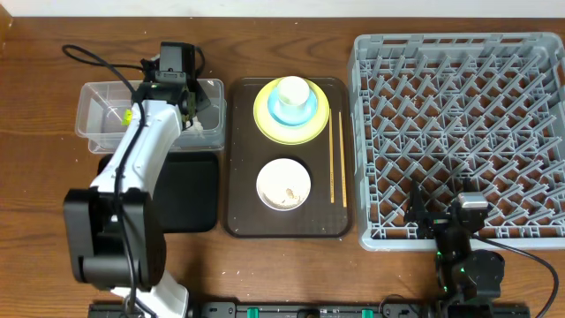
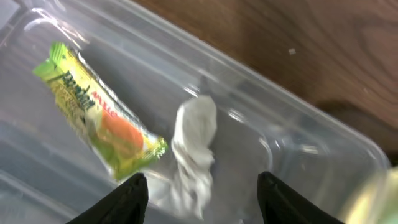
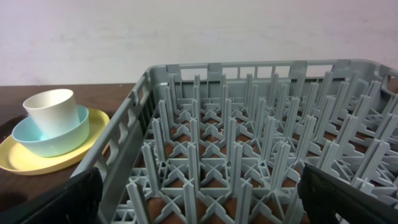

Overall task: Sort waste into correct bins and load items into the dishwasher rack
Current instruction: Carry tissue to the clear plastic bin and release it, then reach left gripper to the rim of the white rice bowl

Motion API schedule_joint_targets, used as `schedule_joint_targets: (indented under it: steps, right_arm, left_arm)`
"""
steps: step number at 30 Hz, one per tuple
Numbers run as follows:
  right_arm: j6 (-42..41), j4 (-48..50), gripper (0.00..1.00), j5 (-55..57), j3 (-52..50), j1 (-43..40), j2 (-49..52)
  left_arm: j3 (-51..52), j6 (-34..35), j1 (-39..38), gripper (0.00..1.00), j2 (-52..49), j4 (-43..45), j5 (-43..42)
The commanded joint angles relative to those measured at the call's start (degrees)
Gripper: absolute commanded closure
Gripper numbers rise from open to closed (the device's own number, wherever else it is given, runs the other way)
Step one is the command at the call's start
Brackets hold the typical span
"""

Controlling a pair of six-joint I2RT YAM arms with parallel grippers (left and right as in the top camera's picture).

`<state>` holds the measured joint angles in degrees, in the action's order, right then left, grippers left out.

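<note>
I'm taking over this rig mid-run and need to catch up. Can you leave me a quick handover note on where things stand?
Grippers: left gripper open over the clear tub; right gripper open, holding nothing, at the dishwasher rack's near edge.
Done: snack wrapper and tissue lie in the tub.
Left: food scraps in the white bowl; white cup in blue bowl on yellow plate; chopsticks; all on the brown tray. Nothing racked. Black tray sits beside the tub.
</note>
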<state>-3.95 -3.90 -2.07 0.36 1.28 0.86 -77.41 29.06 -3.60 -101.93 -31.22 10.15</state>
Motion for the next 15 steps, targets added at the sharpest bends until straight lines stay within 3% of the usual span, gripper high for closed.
schedule_joint_targets:
  steps: [1, 4, 8, 15]
  right_arm:
    - [-0.72, -0.26, 0.01, 0.11, -0.04, -0.5, -0.07]
    - [-0.72, -0.26, 0.01, 0.13, -0.04, -0.5, -0.07]
    - [-0.72, -0.26, 0.01, 0.11, -0.04, -0.5, -0.07]
    - [-0.72, -0.26, 0.01, 0.13, -0.04, -0.5, -0.07]
  left_arm:
    - [-2.01, -0.31, -1.62, 0.42, 7.56, -3.78, -4.37]
    - [-2.01, -0.31, -3.52, 0.46, 12.09, -10.36, -9.75]
    - [-2.01, -0.33, -7.3, 0.6, 15.65, -20.37, -14.53]
    - [0.5, -0.37, -17.51, 0.64, 15.82, -29.16, -14.67]
